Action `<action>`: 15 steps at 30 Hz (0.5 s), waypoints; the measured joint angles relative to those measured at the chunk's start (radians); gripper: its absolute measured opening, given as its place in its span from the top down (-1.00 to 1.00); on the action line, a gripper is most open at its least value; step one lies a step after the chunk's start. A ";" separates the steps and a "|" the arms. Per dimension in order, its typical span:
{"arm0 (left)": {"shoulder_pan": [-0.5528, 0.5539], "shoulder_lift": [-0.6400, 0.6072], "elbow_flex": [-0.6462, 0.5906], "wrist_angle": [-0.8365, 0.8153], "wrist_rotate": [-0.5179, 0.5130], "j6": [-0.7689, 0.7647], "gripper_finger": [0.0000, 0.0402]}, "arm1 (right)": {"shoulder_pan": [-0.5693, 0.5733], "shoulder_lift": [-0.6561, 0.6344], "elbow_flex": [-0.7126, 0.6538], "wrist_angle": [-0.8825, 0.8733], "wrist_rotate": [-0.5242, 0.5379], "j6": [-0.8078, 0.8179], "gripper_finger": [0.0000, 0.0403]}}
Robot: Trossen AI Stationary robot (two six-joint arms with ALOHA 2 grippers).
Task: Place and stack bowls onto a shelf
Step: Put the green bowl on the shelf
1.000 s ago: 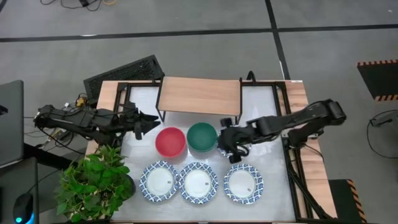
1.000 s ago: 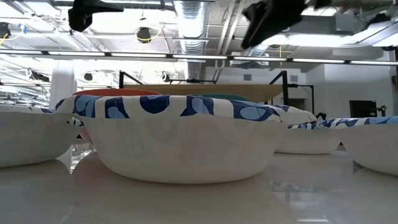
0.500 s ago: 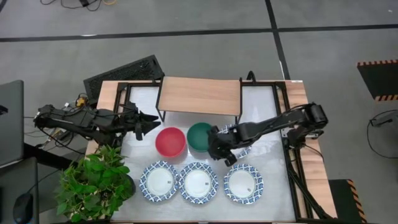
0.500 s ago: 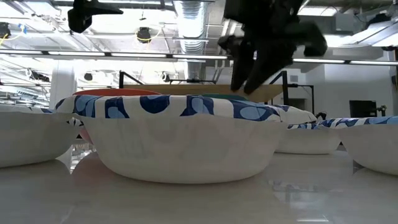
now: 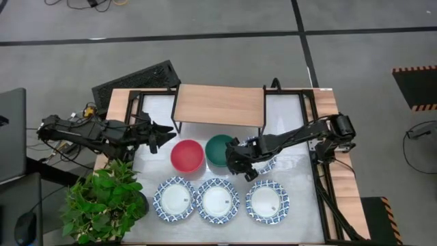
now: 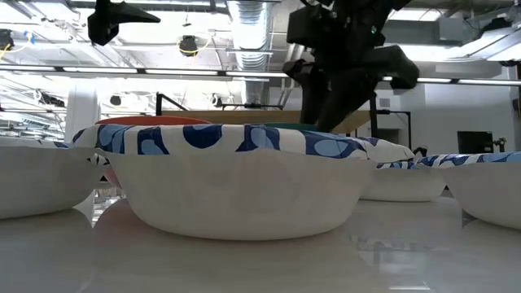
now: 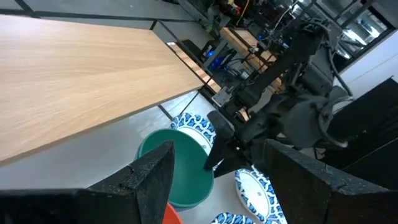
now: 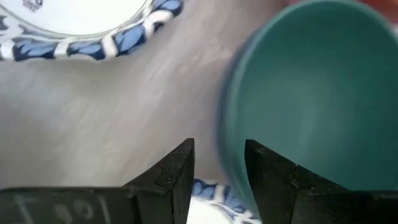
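Note:
The green bowl point(image 5: 218, 149) and the red bowl point(image 5: 187, 155) stand side by side before the wooden shelf point(image 5: 220, 104). Three blue-rimmed bowls point(image 5: 218, 200) sit in a row near the table's near edge. A fourth one point(image 5: 266, 162) lies mostly hidden under my right arm. My right gripper point(image 8: 219, 165) is open at the green bowl's right rim point(image 8: 227, 140), one finger outside and one over the inside. I cannot see any touch. My left gripper point(image 5: 160, 133) hangs open above the table, left of the red bowl.
A potted plant point(image 5: 106, 201) stands at the table's near left corner. Black metal frames point(image 5: 133, 102) flank the shelf on both sides. In the low view a blue-rimmed bowl point(image 6: 244, 179) fills the foreground, with my right gripper point(image 6: 334, 89) behind it.
My right gripper has moved toward the table's left, from over the fourth blue-rimmed bowl to the green bowl's right rim, and has come down toward it. The bowls have stayed in place.

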 joint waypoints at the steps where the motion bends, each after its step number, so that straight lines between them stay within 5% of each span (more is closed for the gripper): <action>1: 0.000 0.000 0.000 -0.001 0.000 0.000 -0.16 | -0.004 0.001 0.002 0.010 0.001 0.000 0.18; 15: 0.000 0.000 0.000 -0.004 -0.024 0.000 -0.16 | -0.043 0.004 0.000 -0.005 -0.002 0.000 0.67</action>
